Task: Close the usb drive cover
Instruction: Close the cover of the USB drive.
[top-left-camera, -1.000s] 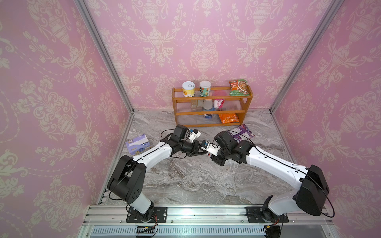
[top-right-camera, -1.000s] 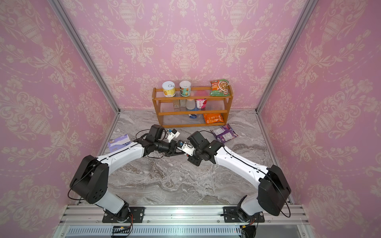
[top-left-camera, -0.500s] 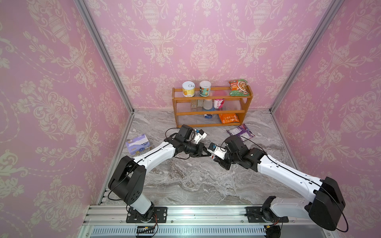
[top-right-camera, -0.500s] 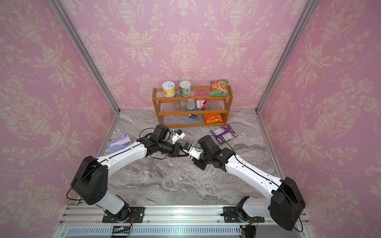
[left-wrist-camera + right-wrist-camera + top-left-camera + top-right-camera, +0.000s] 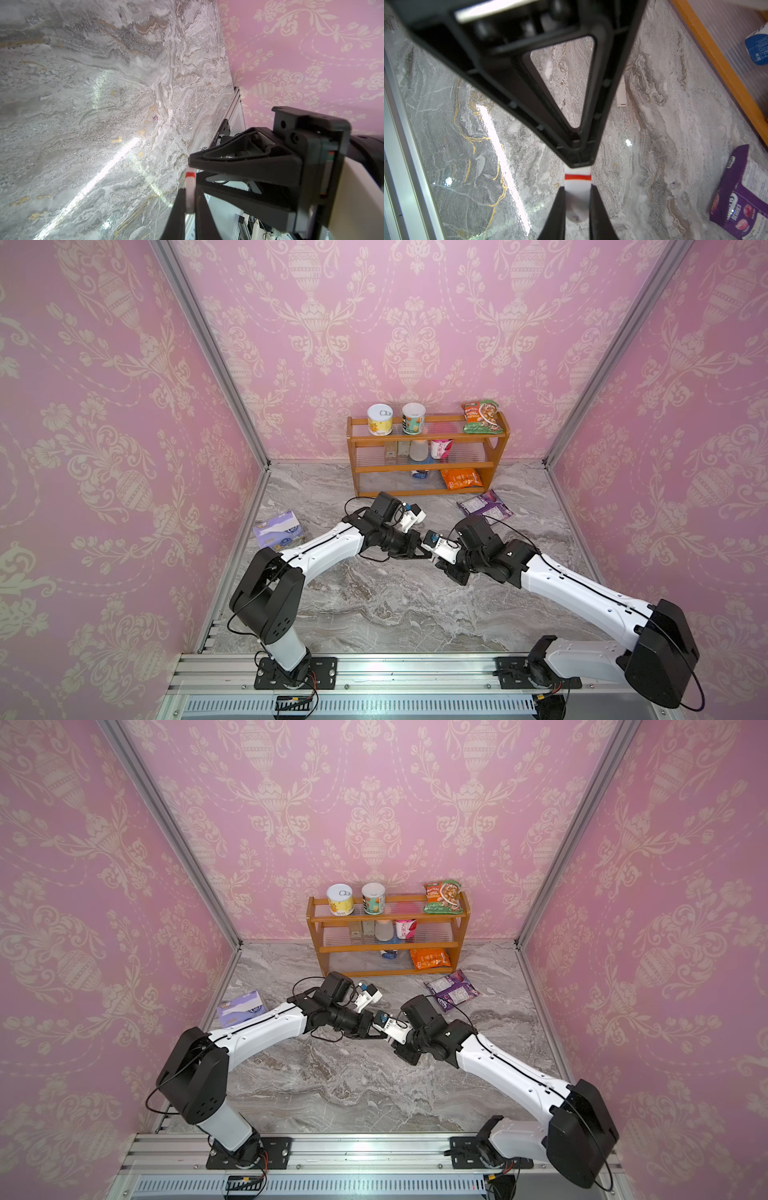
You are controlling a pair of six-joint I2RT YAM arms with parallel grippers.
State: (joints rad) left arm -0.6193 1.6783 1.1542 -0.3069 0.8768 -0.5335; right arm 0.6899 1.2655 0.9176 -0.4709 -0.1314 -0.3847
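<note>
From my station, both arms meet over the middle of the bench (image 5: 374, 605), in front of the wooden shelf (image 5: 428, 468). They point at each other tip to tip.

The left end effector (image 5: 190, 193) is closed down to a narrow gap. Its two black fingers pinch the broad faces of the usb drive (image 5: 577, 182), a small white piece with a red band across it.

The right end effector (image 5: 577, 190) is clamped on the same white piece from the opposite end, gripping its thin sides. Its fingers sit just short of the red band. In the right wrist view, the tip of the left end effector comes down onto the drive on the other side of that band.

So the drive is held between the two, off the bench surface. A purple packet (image 5: 741, 197) lies on the bench off to one side.

In both top views the wrist hardware partly hides the drive. I cannot tell whether its cover is fully seated.
</note>
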